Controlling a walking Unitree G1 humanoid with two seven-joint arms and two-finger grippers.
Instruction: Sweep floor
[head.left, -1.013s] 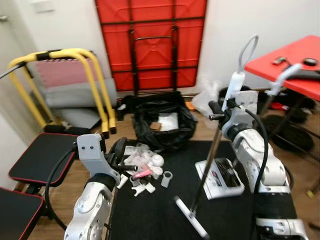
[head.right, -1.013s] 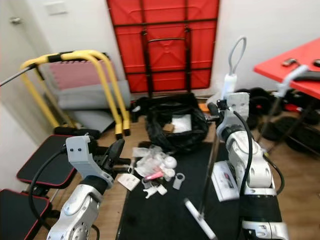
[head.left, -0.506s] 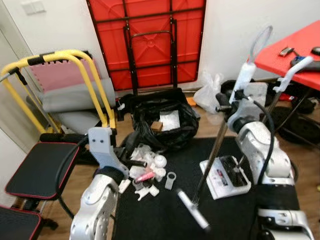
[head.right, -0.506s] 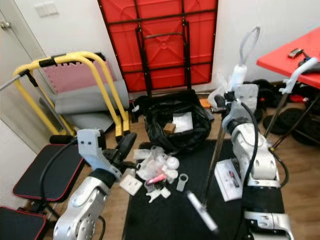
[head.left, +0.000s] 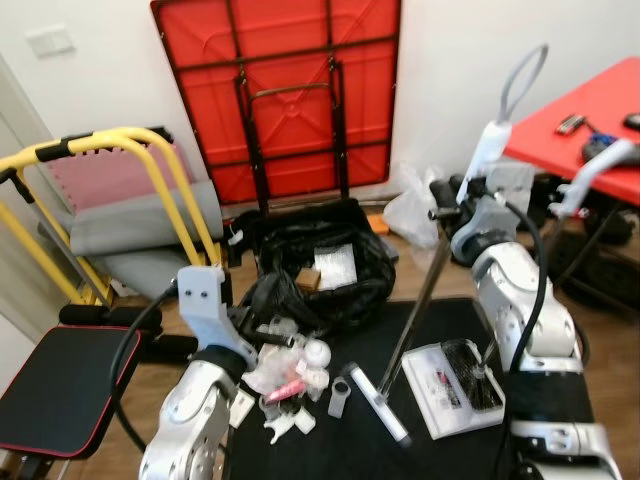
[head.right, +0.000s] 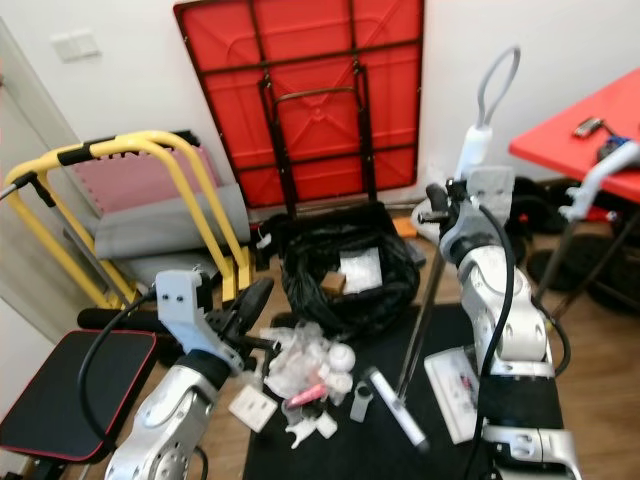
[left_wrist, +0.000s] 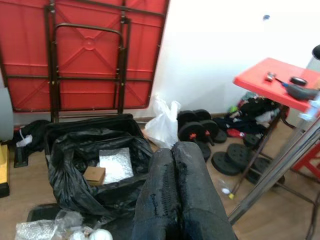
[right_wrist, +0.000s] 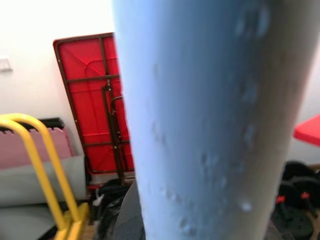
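Now right gripper (head.left: 447, 205) jaws clamp one broom (head.left: 420, 290); left gripper (left_wrist: 176, 200) jaws closed

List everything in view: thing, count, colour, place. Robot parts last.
Broom: one, silver pole, head on the black mat.
Litter pile: one, white and pink, mat's left edge.
Dustpan: one, white, right of broom head.
Bin bag: one, black, open, behind the litter.
Folded table: one, red, against the wall.
Red table: one, far right.
Yellow frame: one, left.
Weight plates: several, black, by the wall.
Left gripper: shut, above the litter.
Right gripper: on the broom pole.
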